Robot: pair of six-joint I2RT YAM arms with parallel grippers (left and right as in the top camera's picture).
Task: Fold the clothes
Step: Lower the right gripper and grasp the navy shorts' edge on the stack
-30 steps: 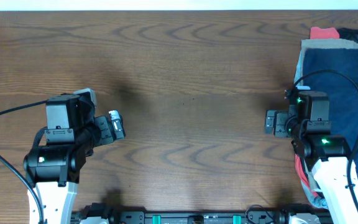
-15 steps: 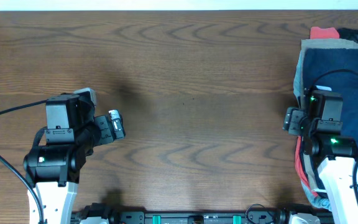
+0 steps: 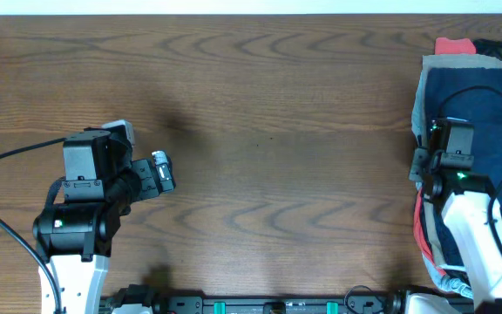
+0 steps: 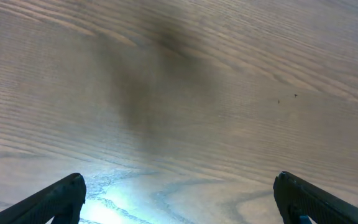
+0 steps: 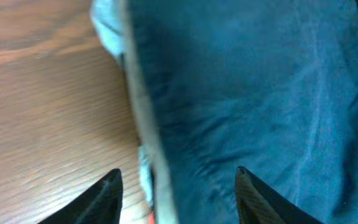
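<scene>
A pile of clothes lies at the table's right edge, with dark navy-blue shorts [image 3: 473,96] on top. Khaki-grey fabric [image 3: 418,105] and a red garment [image 3: 454,45] show beneath it. In the right wrist view the navy fabric [image 5: 260,93] fills the middle and right of the frame, its left edge running down over the wood. My right gripper [image 5: 176,186] is open, its fingers astride that left edge; from overhead it [image 3: 423,164] sits over the pile's left side. My left gripper [image 4: 176,196] is open and empty above bare wood, far left of the pile [image 3: 162,172].
The wooden table [image 3: 277,113] spans the view, its far edge along the top. A red strip [image 3: 421,228] of cloth hangs by the right arm at the pile's lower left. Black cables run from both arms.
My right gripper has moved right from bare wood onto the left edge of the clothes pile. The left arm has stayed still.
</scene>
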